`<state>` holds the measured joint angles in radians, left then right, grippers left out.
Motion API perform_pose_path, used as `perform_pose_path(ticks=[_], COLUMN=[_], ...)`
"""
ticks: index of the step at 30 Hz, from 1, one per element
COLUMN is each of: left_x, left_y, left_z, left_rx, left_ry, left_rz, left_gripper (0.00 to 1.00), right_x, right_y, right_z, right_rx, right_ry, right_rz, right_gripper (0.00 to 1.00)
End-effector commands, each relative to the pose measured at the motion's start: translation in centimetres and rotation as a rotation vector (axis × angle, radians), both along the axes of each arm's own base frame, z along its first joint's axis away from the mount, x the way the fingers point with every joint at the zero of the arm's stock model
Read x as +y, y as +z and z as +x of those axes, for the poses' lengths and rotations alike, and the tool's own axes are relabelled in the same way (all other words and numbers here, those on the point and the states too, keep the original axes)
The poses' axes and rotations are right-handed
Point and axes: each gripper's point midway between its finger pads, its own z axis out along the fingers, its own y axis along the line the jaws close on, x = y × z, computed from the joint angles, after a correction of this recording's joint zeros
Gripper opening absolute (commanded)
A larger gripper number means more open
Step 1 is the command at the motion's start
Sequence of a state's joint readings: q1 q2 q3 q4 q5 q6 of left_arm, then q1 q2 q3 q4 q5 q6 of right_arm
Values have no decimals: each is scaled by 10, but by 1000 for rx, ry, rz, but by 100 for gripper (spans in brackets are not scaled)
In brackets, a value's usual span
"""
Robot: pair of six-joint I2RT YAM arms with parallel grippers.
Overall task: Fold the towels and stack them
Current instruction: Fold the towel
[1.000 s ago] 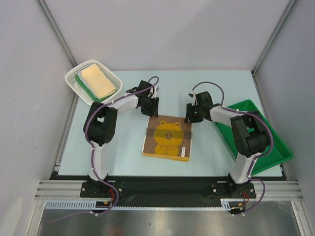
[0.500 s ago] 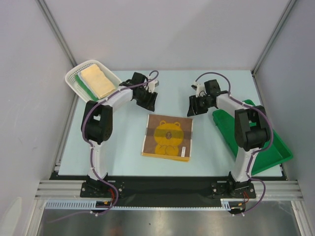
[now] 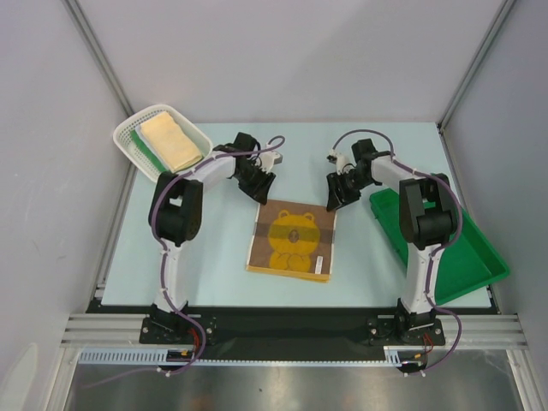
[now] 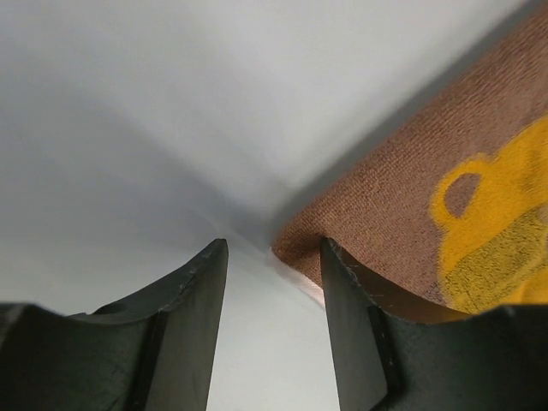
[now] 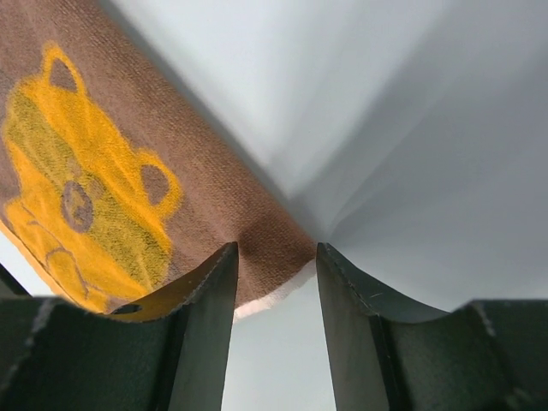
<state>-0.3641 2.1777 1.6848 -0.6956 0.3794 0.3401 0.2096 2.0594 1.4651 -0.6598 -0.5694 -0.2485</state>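
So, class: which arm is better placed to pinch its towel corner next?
Right, narrowly. The right gripper is open with the towel corner squarely in its gap; the left gripper is open too, but its gap shows mostly table.

Towel (image 3: 291, 240) cropped to one corner in each wrist view, bear print (image 4: 492, 248) cut off; its under-layers hidden from above.

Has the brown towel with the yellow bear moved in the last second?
No. The brown bear-print towel lies in the same spot, its gap to the green plastic tray unchanged.
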Motion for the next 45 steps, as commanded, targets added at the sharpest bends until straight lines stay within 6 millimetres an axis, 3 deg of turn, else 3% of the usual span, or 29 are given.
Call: perform_pose_path(ticks=[1, 7, 11, 16, 20, 21, 24, 29, 38, 45], left_x=[-5, -3, -5, -5, -6, -8, -8, -6, -5, 1], left_y=[7, 1, 0, 3, 3, 3, 2, 6, 47, 77], left_z=[10, 17, 18, 16, 15, 14, 18, 31, 80, 85], left_rx=[-40, -47, -39, -39, -33, -30, -24, -47, -172, -234], left_ry=[-63, -61, -70, -84, -92, -97, -92, -71, 3, 16], left_rz=[-19, 4, -1, -2, -10, -16, -6, 12, -68, -84], left_gripper=[53, 51, 48, 39, 21, 11, 0, 0, 0, 0], right_x=[-3, -15, -12, -16, -18, -19, -21, -25, -25, -33], right_y=[1, -4, -9, -15, -17, -17, -17, -14, 7, 29], right_z=[4, 11, 8, 5, 11, 12, 21, 42, 93, 92], right_rx=[2, -3, 12, 27, 14, 10, -21, -95, -247, -317], right_ry=[32, 15, 27, 35, 34, 37, 43, 56, 63, 39], right_rz=[-8, -59, -46, -50, -62, -63, -78, -114, -129, -150], right_gripper=[48, 51, 35, 22, 11, 9, 2, 0, 0, 0])
